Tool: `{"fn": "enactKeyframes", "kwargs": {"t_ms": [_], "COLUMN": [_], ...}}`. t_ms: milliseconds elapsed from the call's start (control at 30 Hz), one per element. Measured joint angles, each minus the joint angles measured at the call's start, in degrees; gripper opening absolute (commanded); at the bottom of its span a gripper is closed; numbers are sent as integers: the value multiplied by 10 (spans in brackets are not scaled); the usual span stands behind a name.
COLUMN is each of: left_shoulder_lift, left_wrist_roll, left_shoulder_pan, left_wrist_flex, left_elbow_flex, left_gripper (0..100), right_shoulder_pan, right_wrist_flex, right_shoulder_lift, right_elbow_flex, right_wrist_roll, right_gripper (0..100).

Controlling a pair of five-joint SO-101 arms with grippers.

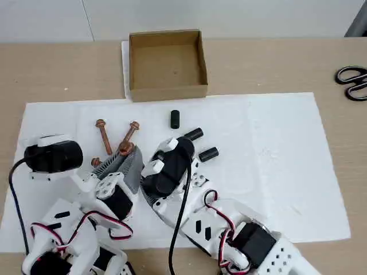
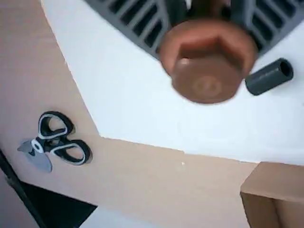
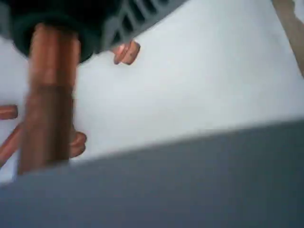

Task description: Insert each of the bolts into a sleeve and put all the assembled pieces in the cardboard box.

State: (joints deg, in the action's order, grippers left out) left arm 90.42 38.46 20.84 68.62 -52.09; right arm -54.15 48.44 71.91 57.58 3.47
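Here, left gripper (image 1: 125, 153): low over the white sheet (image 1: 275, 172), jaws pinching a bolt (image 2: 206, 61).
Loose bolts (image 1: 103, 134): just beside it, on the sheet.
Right gripper (image 1: 148, 166): close against the left one; whether its jaws are spread or pressed together cannot be told.
Sleeves (image 1: 175, 118): three, lying near the right arm.
Cardboard box (image 1: 167, 91): at the sheet's far edge.
Scissors (image 1: 352, 83): at the right edge of the tabletop (image 1: 57, 69).

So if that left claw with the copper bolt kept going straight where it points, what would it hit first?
Probably the loose bolt lying just ahead of the left gripper, though its height above the paper is unclear. Beyond that sits the cardboard box.
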Motion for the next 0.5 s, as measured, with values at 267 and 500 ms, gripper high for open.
{"fn": "enactKeyframes", "kwargs": {"t_ms": [267,500], "left_shoulder_lift": [1,-3], "left_wrist_roll": [-11,-35], "left_shoulder_pan": [7,60], "left_wrist_flex": [30,83], "left_elbow_flex": [1,0], "left_gripper": [5,5], "right_shoulder_pan": [-1,-1], "right_wrist_flex": [0,0], "right_shoulder_lift": [0,0], "right_elbow_flex": [1,-1], "right_wrist_roll": [-1,-4], "right_gripper": [4,4]}}
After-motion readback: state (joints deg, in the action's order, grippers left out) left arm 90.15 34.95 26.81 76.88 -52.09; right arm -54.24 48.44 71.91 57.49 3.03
